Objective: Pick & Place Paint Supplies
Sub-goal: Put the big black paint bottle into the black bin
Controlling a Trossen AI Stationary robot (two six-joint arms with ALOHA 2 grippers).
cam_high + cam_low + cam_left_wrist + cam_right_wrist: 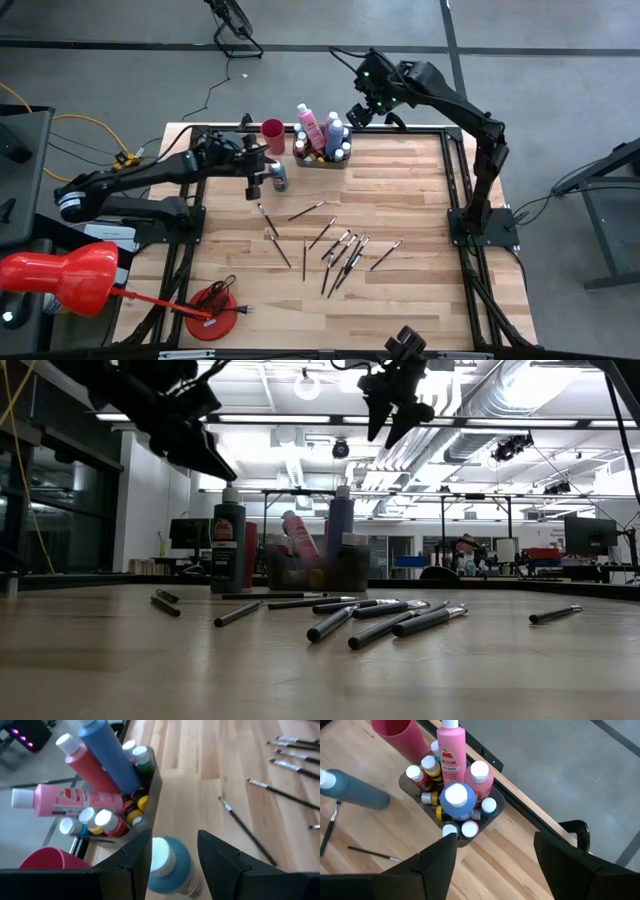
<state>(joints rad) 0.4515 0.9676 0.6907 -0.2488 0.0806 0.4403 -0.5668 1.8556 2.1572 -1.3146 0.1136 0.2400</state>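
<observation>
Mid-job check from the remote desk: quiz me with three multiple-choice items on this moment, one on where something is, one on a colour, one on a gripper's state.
1. Where does the lone teal bottle stand?
A. On the table beside the tray
B. Inside the pink cup
C. Among the brushes

2. What colour is the cup next to the grey tray?
A. Yellow
B. Pink
C. Green

3. How is the right gripper?
A. Shut on a brush
B. Shut on a bottle
C. Open, holding nothing

Answers: 1 A, the high view shows the bottle upright on the wood left of the tray, under the left gripper. 2 B, the right wrist view shows it pink. 3 C, its fingers stand apart above the tray with nothing between them.
</observation>
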